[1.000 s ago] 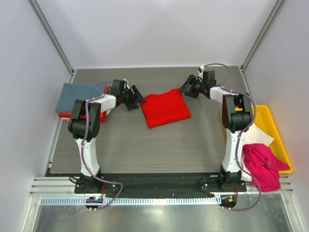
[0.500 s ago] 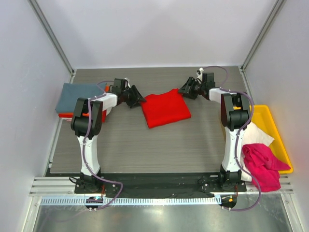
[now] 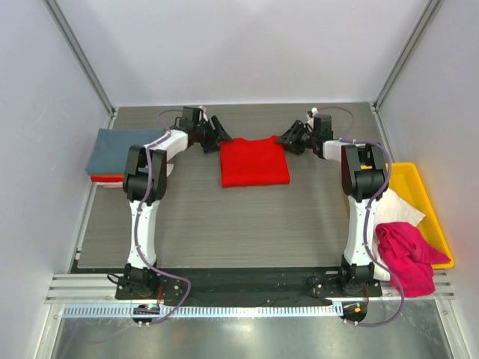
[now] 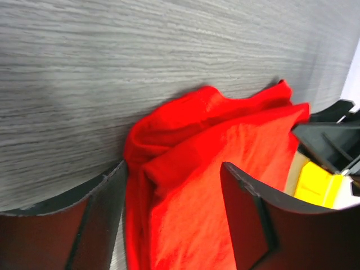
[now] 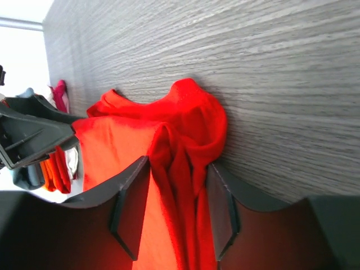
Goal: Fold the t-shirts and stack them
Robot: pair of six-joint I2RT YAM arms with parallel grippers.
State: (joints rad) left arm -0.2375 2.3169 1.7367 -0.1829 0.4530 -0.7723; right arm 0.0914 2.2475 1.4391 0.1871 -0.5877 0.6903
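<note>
A bright red t-shirt (image 3: 254,161), folded into a square, lies at the back middle of the table. My left gripper (image 3: 221,134) is at its far left corner; in the left wrist view its jaws stand wide apart (image 4: 174,169) around the loose red cloth (image 4: 225,129). My right gripper (image 3: 287,140) is at the far right corner; in the right wrist view its jaws (image 5: 179,163) stand part open around a bunched pleat of the red cloth (image 5: 112,140). A folded grey-blue t-shirt (image 3: 120,148) lies at the left on an orange one (image 3: 107,179).
A yellow tray (image 3: 426,194) stands at the right edge, with a white t-shirt (image 3: 400,211) and a crumpled magenta t-shirt (image 3: 404,254) on its near part. White walls with metal posts close off the back and both sides of the table.
My left gripper has moved toward the back. The red t-shirt has turned from tilted to square with the table and shifted a little left. My left arm has swung further back and right.
</note>
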